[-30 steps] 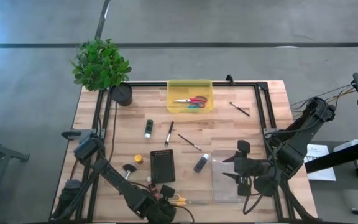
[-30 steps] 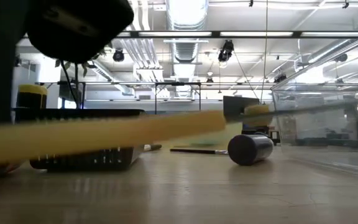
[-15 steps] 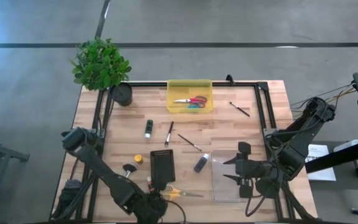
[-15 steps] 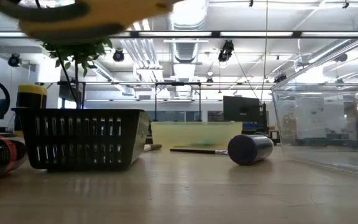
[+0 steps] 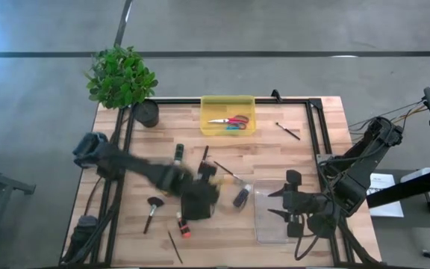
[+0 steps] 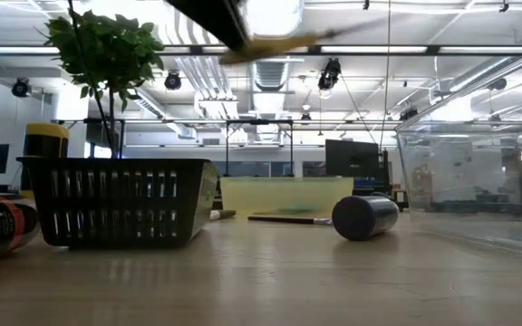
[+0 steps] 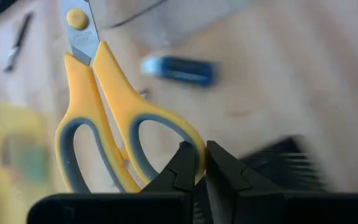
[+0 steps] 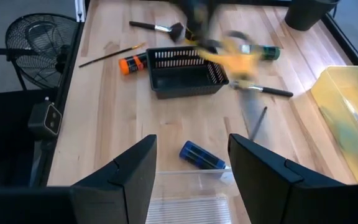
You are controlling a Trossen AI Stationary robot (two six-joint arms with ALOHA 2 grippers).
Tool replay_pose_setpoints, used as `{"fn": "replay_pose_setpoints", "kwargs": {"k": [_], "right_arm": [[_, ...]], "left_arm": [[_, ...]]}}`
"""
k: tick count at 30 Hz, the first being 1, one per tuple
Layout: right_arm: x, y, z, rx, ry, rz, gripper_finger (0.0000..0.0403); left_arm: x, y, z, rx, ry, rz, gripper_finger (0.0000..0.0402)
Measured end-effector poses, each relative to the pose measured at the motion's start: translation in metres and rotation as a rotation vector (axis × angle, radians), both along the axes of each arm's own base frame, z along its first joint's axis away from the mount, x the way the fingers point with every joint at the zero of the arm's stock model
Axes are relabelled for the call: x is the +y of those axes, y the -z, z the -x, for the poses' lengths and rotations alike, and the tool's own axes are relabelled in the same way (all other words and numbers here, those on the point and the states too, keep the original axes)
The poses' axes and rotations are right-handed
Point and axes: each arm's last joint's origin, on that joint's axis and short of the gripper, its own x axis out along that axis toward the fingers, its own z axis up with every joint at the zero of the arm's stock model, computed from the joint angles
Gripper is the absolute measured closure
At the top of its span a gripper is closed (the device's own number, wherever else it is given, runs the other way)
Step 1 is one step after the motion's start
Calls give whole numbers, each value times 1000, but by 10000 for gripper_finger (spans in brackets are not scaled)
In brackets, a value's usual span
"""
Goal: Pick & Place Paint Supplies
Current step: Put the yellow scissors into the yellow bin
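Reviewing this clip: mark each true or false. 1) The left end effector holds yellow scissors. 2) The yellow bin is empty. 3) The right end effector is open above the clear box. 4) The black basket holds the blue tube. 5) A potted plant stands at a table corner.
1) True: the left end effector is shut on the yellow scissors, lifted above the table.
2) False: the yellow bin holds red-handled scissors.
3) True: the right end effector hangs open over the clear box.
4) False: the blue tube lies on the table outside the black basket.
5) True: the plant stands at a corner.
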Motion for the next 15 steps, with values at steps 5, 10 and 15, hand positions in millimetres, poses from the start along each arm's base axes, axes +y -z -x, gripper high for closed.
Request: {"fn": "replay_pose_setpoints", "kwargs": {"k": [5, 10, 15], "right_arm": [[0, 0, 0, -7, 4, 8, 205], [0, -1, 0, -17, 12, 18, 205], [0, -2, -2, -45, 17, 23, 205]], "left_arm": [[87, -1, -18, 29, -96, -13, 380], [175, -2, -19, 18, -193, 0, 380], [239, -1, -8, 3, -253, 20, 380]]}}
